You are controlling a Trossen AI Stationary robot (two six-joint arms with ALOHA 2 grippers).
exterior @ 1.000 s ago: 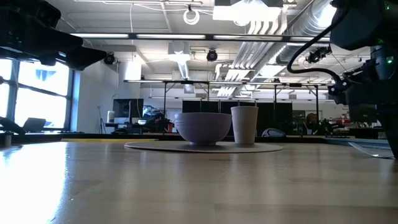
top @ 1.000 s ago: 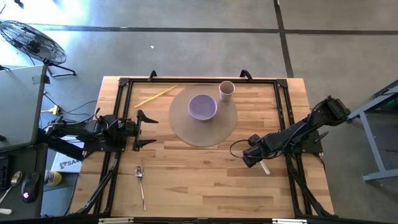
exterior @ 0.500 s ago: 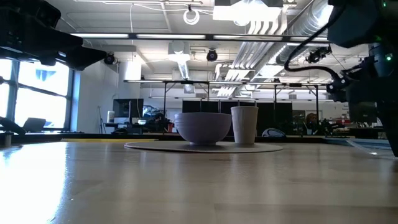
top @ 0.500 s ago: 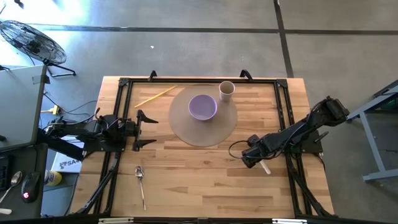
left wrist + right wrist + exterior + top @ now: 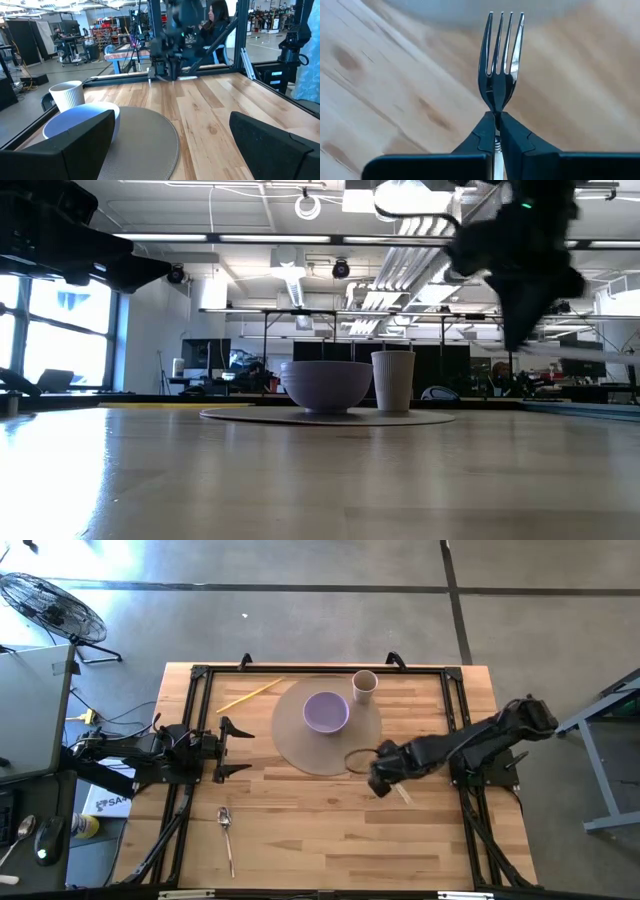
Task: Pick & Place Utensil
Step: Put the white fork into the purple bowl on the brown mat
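My right gripper (image 5: 378, 780) is over the wood just off the near-right rim of the round grey mat (image 5: 300, 745), shut on a silver fork (image 5: 501, 55). The fork's tines point ahead of the fingertips in the right wrist view; its pale handle (image 5: 403, 795) pokes out behind the gripper. A purple bowl (image 5: 326, 712) sits on the mat, with a paper cup (image 5: 364, 685) at the mat's far-right rim. My left gripper (image 5: 235, 748) waits open by the table's left side, its fingers (image 5: 75, 145) apart in the left wrist view. My right gripper pinches the fork at its neck (image 5: 496, 106), just below the tines, between the two fingertips. The fingers point nearly straight down, across the fork. The fork is lifted clear of the table, tines forward and handle trailing back.
A spoon (image 5: 227, 835) lies on the wood near the table's near-left corner. A yellow stick (image 5: 250, 694) lies toward the far-left corner. A black frame (image 5: 455, 710) runs around the table. Bare wood spreads between the mat and the near edge.
My right gripper has carried the fork toward the table's left and a little toward the far edge, closing on the mat's rim; most of the move fell in the last half second. It has closed fully on the fork. Bowl, cup and spoon have not moved.
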